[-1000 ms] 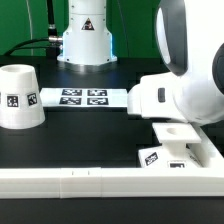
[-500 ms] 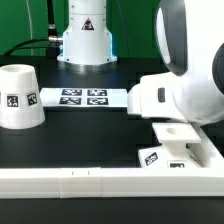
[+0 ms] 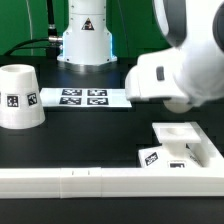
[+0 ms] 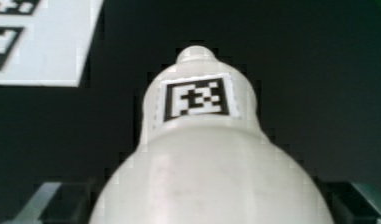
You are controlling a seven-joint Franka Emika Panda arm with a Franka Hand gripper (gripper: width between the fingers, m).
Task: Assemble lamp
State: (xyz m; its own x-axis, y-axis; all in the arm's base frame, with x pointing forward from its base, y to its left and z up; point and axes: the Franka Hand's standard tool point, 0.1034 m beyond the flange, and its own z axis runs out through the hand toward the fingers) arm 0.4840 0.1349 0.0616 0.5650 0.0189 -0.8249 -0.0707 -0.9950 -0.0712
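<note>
In the wrist view my gripper [image 4: 201,205] is shut on the white bulb [image 4: 201,150]. The bulb's narrow end, with a black-and-white tag, points away over the black table. The dark fingers [image 4: 41,202] show dimly on either side of its wide body. In the exterior view the arm's white wrist [image 3: 170,78] hangs above the flat square base [image 3: 190,143] at the exterior view's right, and hides the gripper but not all of the bulb. The tapered shade [image 3: 20,97] stands mouth up at the exterior view's left, apart from the arm.
The marker board [image 3: 83,97] lies at the back middle of the table and also shows in the wrist view [image 4: 27,45]. A long white rail [image 3: 100,182] runs along the front edge. The robot's pedestal [image 3: 85,40] stands behind the board.
The arm has risen, so more of the square base shows below it. The shade and the base have not moved.
</note>
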